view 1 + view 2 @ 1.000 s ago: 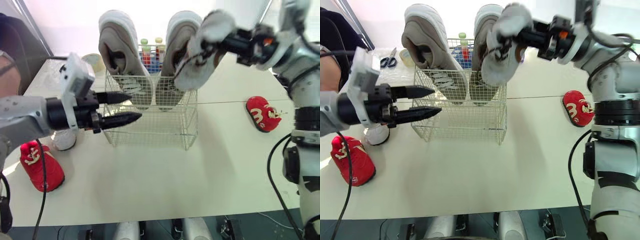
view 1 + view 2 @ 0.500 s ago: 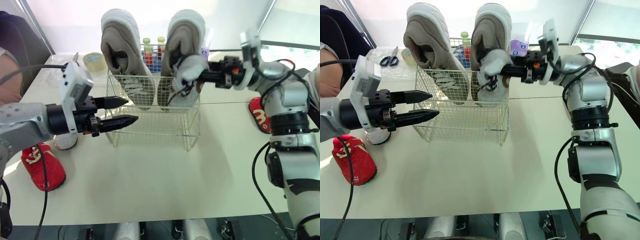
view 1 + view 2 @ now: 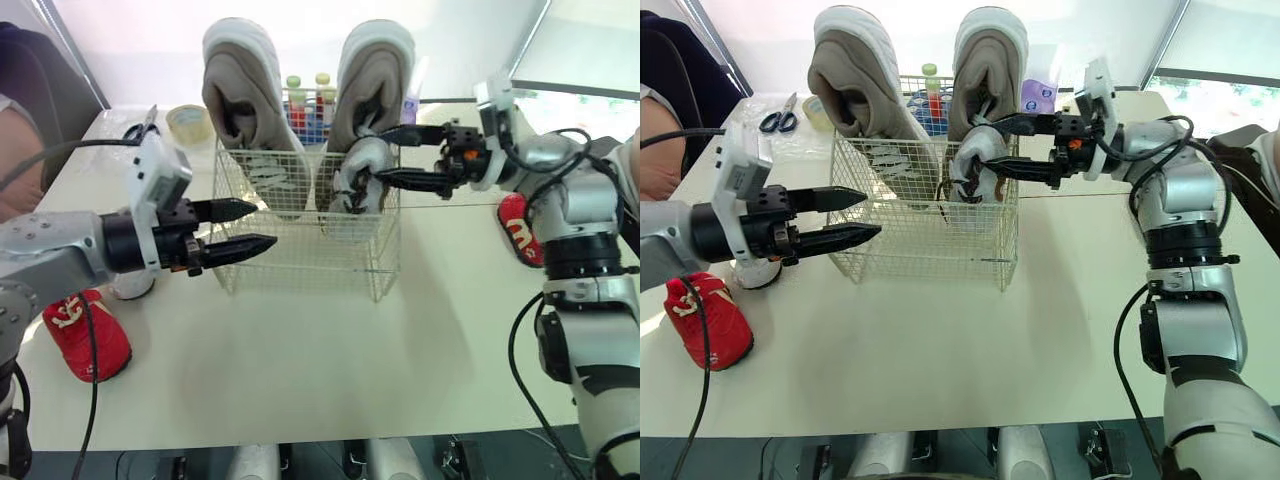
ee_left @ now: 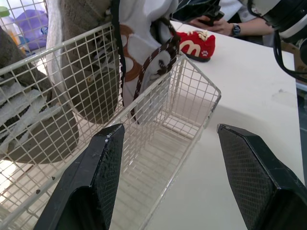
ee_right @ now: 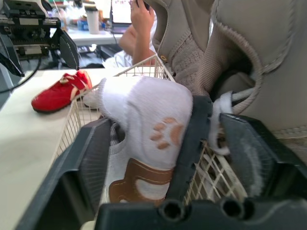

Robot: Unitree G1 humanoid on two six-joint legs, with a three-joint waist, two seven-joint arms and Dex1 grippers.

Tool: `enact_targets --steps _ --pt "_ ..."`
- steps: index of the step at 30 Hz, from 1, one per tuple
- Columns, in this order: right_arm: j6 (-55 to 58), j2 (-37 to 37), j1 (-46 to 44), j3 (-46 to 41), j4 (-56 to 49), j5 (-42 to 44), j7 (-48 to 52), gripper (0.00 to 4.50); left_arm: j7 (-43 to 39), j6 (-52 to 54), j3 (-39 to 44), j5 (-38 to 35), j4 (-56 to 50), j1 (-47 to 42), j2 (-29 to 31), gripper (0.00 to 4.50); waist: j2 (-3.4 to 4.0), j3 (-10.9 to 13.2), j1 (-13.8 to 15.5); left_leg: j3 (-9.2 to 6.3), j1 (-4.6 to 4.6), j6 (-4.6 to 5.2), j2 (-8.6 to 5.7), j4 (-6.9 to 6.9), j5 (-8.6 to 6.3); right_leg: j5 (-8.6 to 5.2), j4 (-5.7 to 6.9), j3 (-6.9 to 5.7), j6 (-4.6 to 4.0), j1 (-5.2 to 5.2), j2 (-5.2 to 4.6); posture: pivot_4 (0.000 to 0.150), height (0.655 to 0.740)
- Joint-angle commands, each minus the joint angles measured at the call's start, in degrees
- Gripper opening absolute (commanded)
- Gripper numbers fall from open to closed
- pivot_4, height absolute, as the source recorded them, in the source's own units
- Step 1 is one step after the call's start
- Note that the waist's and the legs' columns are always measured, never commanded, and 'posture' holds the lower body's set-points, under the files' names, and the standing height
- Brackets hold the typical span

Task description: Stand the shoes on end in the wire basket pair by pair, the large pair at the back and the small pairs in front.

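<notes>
A wire basket (image 3: 300, 255) stands mid-table. Two large beige shoes (image 3: 245, 110) (image 3: 370, 80) stand on end along its back. A small white shoe (image 3: 358, 185) with a brown paw print (image 5: 144, 124) stands in the basket's front right corner. My right gripper (image 3: 388, 154) reaches over the basket's right rim, open, with its fingers on either side of that shoe. My left gripper (image 3: 262, 222) hangs open and empty at the basket's left side. One red shoe (image 3: 85, 330) lies at the left front. Another red shoe (image 3: 518, 228) lies at the right. A second small white shoe (image 3: 755, 272) sits behind my left arm.
Behind the basket are bottles (image 3: 305, 100), a roll of tape (image 3: 187, 120), scissors (image 3: 775, 122) and a purple container (image 3: 1038, 95). A person sits at the table's left (image 3: 20, 110). Bare table (image 3: 320, 360) stretches in front of the basket.
My right gripper brought the white shoe down from above the basket into its front right corner, and its fingers have spread apart. The left gripper has hardly moved.
</notes>
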Motion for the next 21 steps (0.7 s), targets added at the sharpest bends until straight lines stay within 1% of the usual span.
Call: enact_targets --steps 1,7,9,12,13,14,16,17,19,21 --pt "2.4 -2.7 1.1 -3.8 -5.3 1.9 -0.6 3.86 -0.6 -1.0 0.8 0.9 -0.5 -0.1 0.1 3.18 0.0 0.0 0.0 0.0 0.0 0.0 0.0 0.0 0.0 0.0 0.0 0.0 0.0 0.0 0.0 0.15 0.74" --pt "11.3 -5.0 5.7 -6.1 -17.9 6.7 -3.0 3.86 -2.8 -1.4 -0.4 2.9 1.2 0.0 -0.3 3.18 0.0 0.0 -0.2 0.0 0.03 -0.02 0.01 0.0 0.01 0.0 0.03 0.0 0.0 0.0 0.01 0.15 0.74" --pt "13.0 -6.5 7.0 -6.5 -20.0 6.3 -4.4 3.86 -3.0 -1.5 -0.8 3.3 1.7 -0.6 -0.8 3.18 0.0 0.0 0.0 -0.01 0.05 -0.04 0.02 0.0 0.02 0.0 0.06 0.0 0.0 0.01 0.03 0.15 0.74" --pt "15.1 -8.8 8.9 -9.4 -20.9 6.7 -7.1 3.86 -2.4 -0.8 -0.4 1.6 2.6 -2.5 -2.3 3.18 -0.04 0.0 0.3 -0.02 0.05 -0.04 0.0 0.01 0.02 0.0 0.06 0.0 0.0 0.03 0.02 0.15 0.74" --pt "16.0 -9.4 9.6 -10.7 -21.4 7.2 -8.4 4.13 -2.2 -0.5 -0.3 0.7 2.9 -3.1 -2.8 3.18 -0.05 0.0 0.4 -0.03 0.04 -0.04 -0.03 0.02 0.02 0.0 0.05 -0.01 0.0 0.04 -0.01 0.15 0.74" --pt "16.8 -9.9 10.3 -11.8 -21.8 7.7 -9.3 4.42 -2.1 -0.1 -0.4 0.0 3.3 -3.7 -3.3 3.41 -0.05 0.0 0.5 -0.03 0.04 -0.02 -0.04 0.04 0.01 0.0 0.04 0.0 0.0 0.06 -0.02 0.15 0.74" --pt "18.2 -10.6 11.4 -13.5 -22.8 8.6 -10.7 4.5 -1.6 0.7 -0.8 -1.3 4.1 -4.9 -4.4 3.92 -0.05 0.0 0.8 -0.02 0.05 -0.01 -0.05 0.04 0.01 0.0 0.04 0.0 0.0 0.06 -0.03 0.15 0.74" --pt "19.4 -10.9 12.1 -14.4 -23.8 9.5 -11.6 4.5 -1.9 0.6 -0.9 -1.7 4.5 -5.3 -5.0 4.46 -0.05 0.0 0.9 -0.02 0.05 -0.01 -0.05 0.04 0.01 0.0 0.04 0.01 0.0 0.06 -0.03 0.15 0.74" --pt "20.9 -11.3 12.7 -15.6 -25.2 10.5 -13.2 4.5 -1.8 0.3 -1.2 -1.7 5.0 -6.0 -6.1 4.49 -0.05 0.0 0.9 -0.03 0.06 -0.01 -0.03 0.03 0.01 0.0 0.05 0.01 0.0 0.06 0.0 0.15 0.74" --pt "23.3 -12.2 12.0 -16.7 -25.8 12.1 -14.4 4.5 0.1 0.0 -0.9 -1.1 6.1 -6.8 -7.5 4.49 -0.05 0.0 0.9 -0.02 0.08 -0.03 -0.01 0.03 0.02 0.0 0.07 0.02 0.0 0.06 0.02 0.15 0.74"
